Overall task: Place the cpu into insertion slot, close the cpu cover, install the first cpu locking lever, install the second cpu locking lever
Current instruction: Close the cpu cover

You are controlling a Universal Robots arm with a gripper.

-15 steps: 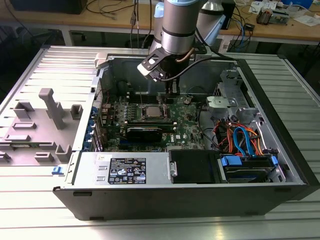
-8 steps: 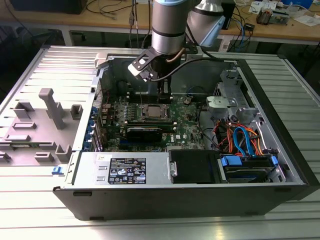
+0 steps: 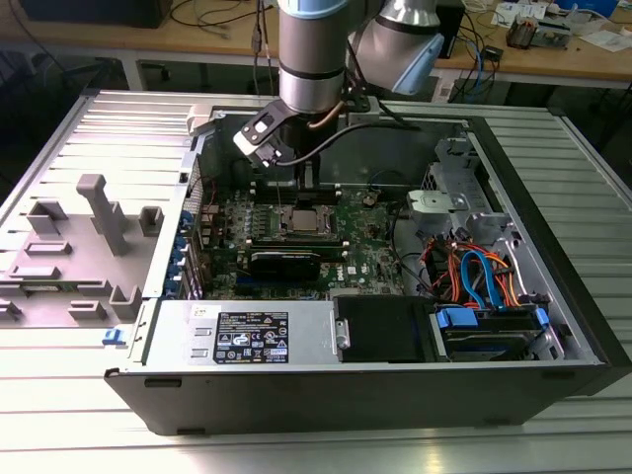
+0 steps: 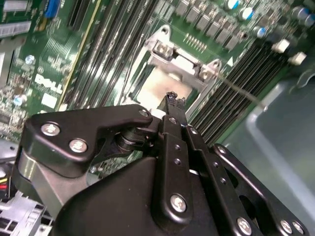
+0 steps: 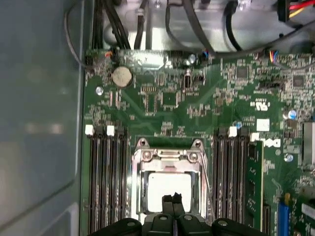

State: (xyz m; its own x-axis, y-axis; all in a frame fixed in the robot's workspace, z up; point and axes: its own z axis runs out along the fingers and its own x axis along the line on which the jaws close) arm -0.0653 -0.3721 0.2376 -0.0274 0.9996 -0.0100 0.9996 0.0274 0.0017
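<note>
Silvery-grey metal is showing just ahead of the claw (image 5: 172,199): the cpu (image 5: 170,183) is lying flat, and the cpu cover (image 5: 170,156) is framing it directly under the fingertips. The claw's fingers are sitting pressed together, gripping nothing. A thin wire lever (image 4: 242,91) is angling up just beside the claw. The chip is probably handling as light, rigid and fragile, best taken by opposite edges. The lever is likely springing stiffly, best pushed near its free end.

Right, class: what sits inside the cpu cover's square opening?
A pale, flat square surface, seemingly the cpu, fills the opening of the cpu cover. The gripper hides one edge; anything beneath the chip cannot be seen.
</note>
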